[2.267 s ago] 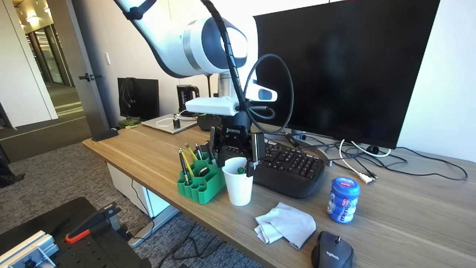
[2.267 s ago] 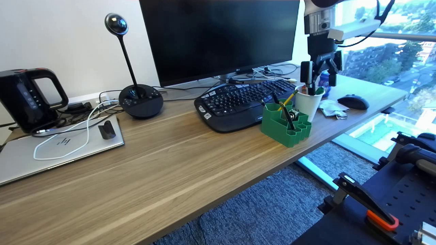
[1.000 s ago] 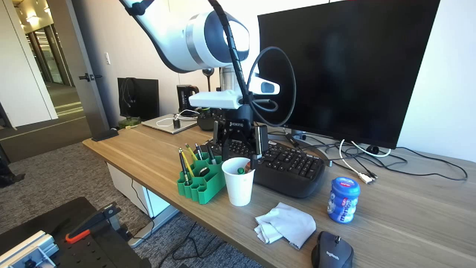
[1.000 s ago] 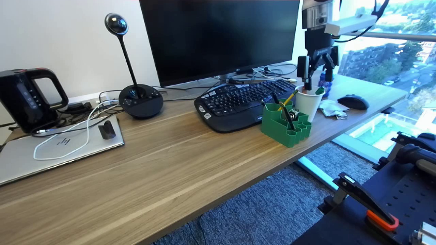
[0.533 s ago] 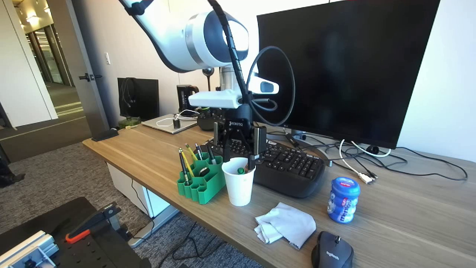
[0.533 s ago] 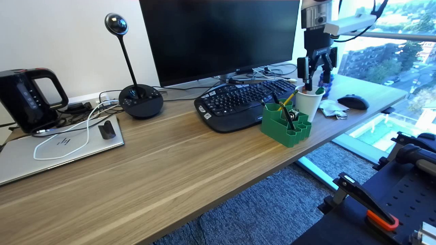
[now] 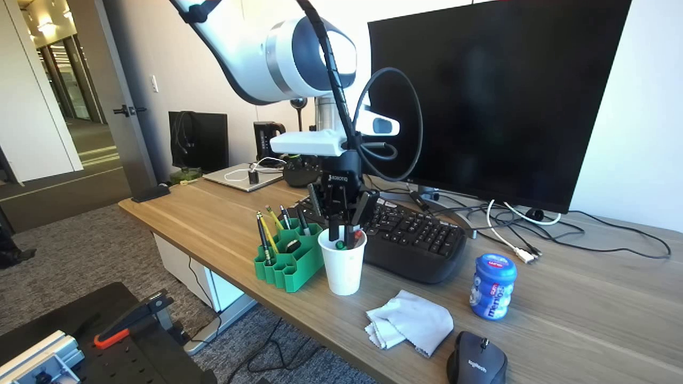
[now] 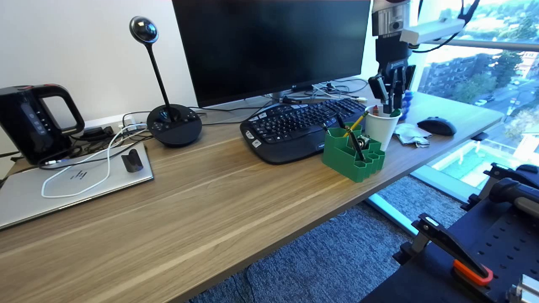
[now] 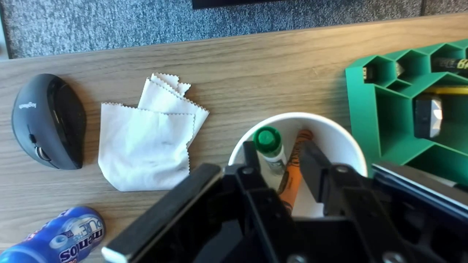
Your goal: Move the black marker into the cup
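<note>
black marker [image 7: 303,221]: probably the dark one leaning in the green organizer [image 7: 305,271]; should be light, stiff, slightly slick; pinch its exposed upper barrel
tool [image 9: 280,155]: jaws partly apart at the mouth of the paper cup [image 7: 343,272], nothing visibly gripped
tabletop [image 8: 210,185]: wood-grained, likely firm
room: office-like, carpet [image 8: 294,252], bright window [image 8: 480,75]

I count 1 white tapered paper cup [image 7: 344,272], 1 green honeycomb organizer [image 7: 306,270], 1 green-capped marker [image 9: 270,149] and 1 orange crayon [image 9: 291,179]. There is 1 black keyboard [image 8: 303,128].
</note>
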You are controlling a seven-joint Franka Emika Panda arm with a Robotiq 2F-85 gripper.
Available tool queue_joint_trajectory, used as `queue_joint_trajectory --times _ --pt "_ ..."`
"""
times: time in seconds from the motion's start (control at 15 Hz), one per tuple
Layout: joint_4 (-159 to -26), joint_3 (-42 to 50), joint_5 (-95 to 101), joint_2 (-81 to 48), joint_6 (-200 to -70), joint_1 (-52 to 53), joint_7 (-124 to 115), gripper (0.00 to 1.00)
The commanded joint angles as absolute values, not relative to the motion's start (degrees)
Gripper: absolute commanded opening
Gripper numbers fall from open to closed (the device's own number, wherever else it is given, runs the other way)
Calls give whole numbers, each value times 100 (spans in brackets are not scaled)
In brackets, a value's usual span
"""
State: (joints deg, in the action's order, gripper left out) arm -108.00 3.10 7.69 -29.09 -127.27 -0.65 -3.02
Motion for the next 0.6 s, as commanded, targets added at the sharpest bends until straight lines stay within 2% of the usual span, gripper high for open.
queue_joint_trajectory --times 0.0,0.13,0.2,0.4,0.47,0.53 --pt "-10655 356 816 -2994 -12540 6 -424 6" --pt "-10652 360 819 -3010 -12530 7 -428 0" --pt "-10651 359 817 -3010 -12523 5 -427 4" --pt "-10637 355 808 -3006 -12507 1 -421 2" --pt "-10631 352 805 -3003 -12498 -1 -415 9" --pt "-10631 351 808 -2996 -12497 -2 -404 33"
